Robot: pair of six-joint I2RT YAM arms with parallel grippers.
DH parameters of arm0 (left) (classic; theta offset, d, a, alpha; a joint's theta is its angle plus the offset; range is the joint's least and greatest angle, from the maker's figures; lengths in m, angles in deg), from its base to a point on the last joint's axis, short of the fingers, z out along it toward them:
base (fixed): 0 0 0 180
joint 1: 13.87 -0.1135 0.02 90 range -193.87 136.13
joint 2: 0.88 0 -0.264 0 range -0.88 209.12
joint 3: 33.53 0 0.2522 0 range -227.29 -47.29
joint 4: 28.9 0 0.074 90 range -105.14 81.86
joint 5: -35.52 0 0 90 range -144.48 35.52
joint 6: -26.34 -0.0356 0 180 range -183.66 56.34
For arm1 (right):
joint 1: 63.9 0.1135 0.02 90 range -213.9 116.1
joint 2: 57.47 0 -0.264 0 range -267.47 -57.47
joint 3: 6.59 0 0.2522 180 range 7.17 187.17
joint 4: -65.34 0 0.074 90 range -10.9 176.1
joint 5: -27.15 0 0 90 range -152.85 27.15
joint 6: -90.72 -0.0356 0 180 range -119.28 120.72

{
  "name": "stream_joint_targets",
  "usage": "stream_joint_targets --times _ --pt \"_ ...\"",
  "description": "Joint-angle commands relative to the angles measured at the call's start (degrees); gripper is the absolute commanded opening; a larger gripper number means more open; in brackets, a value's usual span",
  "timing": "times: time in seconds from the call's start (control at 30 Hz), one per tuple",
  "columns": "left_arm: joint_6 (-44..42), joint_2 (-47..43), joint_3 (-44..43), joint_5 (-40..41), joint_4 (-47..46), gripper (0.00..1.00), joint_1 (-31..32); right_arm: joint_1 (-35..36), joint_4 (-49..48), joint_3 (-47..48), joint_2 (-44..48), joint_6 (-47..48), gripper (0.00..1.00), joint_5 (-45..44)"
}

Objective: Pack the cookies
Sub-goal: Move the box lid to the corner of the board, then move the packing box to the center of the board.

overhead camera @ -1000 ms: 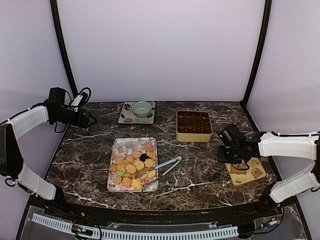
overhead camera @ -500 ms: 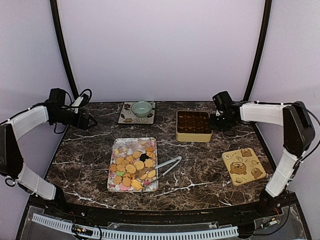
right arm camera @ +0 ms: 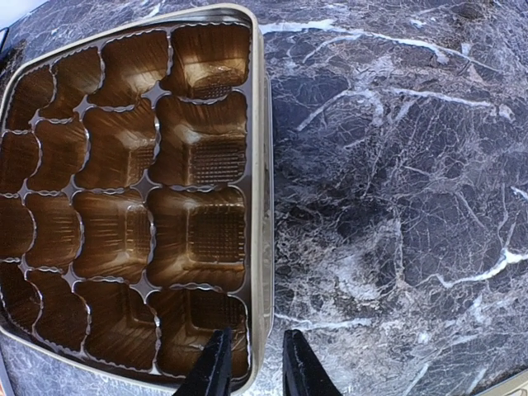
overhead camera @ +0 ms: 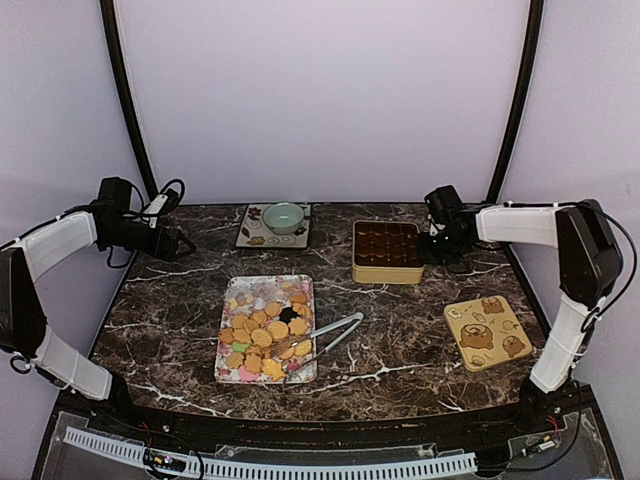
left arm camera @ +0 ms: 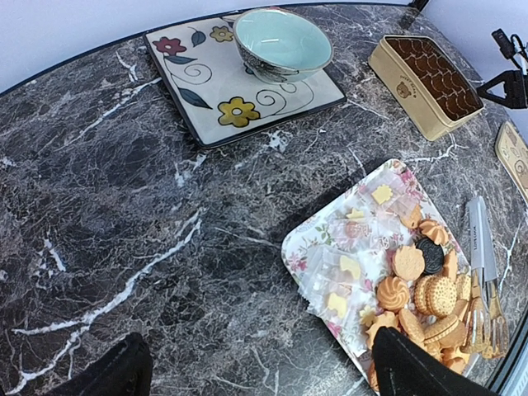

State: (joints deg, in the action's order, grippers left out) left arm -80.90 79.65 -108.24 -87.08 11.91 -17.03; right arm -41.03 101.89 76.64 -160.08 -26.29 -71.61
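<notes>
Since one second ago, the right arm (overhead camera: pixel 515 225) has swung from over the lid (overhead camera: pixel 488 333) at the near right to the far right of the surface, beside the tin (right arm camera: pixel 262 165).

Right jaws: narrowly parted and straddling the tin's right wall near one corner, with one finger inside a compartment and one outside. Contact with the wall cannot be confirmed.

Left jaws: wide apart, holding nothing, at the far left and well apart from the tray (left arm camera: pixel 318 247).

Risk: closing on the thin wall and pulling may tilt or skid the tin. The inner finger may also crush the brown moulded liner beneath it. If the jaws grip only one side, the tin may twist as it is lifted.

Containers:
- All visible tin compartments are empty.
- The cookies (overhead camera: pixel 265 330) lie heaped on the floral tray at centre; none are packed.
- Tongs (overhead camera: pixel 330 335) rest across the tray's right edge.
- The bowl (overhead camera: pixel 284 216) stands on a square plate (overhead camera: pixel 255 238) and appears empty.
</notes>
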Motion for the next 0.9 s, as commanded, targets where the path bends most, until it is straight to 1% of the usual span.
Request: stream_joint_targets --times 0.0,0.1,0.33,0.43,0.57,0.63,0.8,0.87 --pt "-1.2 -2.2 -0.8 -1.4 2.0 0.95 -0.3 0.0 -1.4 -0.4 2.6 0.7 0.24 0.7" --pt "-1.1 -2.1 -0.8 -1.5 1.9 0.95 -0.3 0.0 -1.2 0.1 1.7 0.8 0.24 1.9" --pt "-0.9 -2.3 -1.0 -1.8 2.0 0.95 -0.3 0.0 -1.4 -1.0 -0.5 0.7 0.23 1.1" --pt "-1.0 -2.2 -1.0 -2.0 2.0 0.95 -0.3 0.0 -2.1 -2.0 -0.6 0.8 0.19 1.4" --pt "-1.0 -2.3 -0.9 -2.2 1.9 0.95 -0.3 0.5 -2.6 -3.1 -0.7 0.7 0.16 1.3" --pt "-1.0 -2.3 -0.9 -2.2 2.0 0.95 -0.3 0.7 -2.8 -5.2 -0.5 0.6 0.12 1.1" --pt "-1.4 -2.7 -0.5 -2.1 2.0 0.95 -0.3 2.5 -2.4 -7.5 2.7 0.5 0.01 -0.3" --pt "-1.4 -2.7 -0.4 -2.1 2.0 0.95 -0.3 3.7 -1.5 -8.3 4.6 0.5 0.0 -1.4"
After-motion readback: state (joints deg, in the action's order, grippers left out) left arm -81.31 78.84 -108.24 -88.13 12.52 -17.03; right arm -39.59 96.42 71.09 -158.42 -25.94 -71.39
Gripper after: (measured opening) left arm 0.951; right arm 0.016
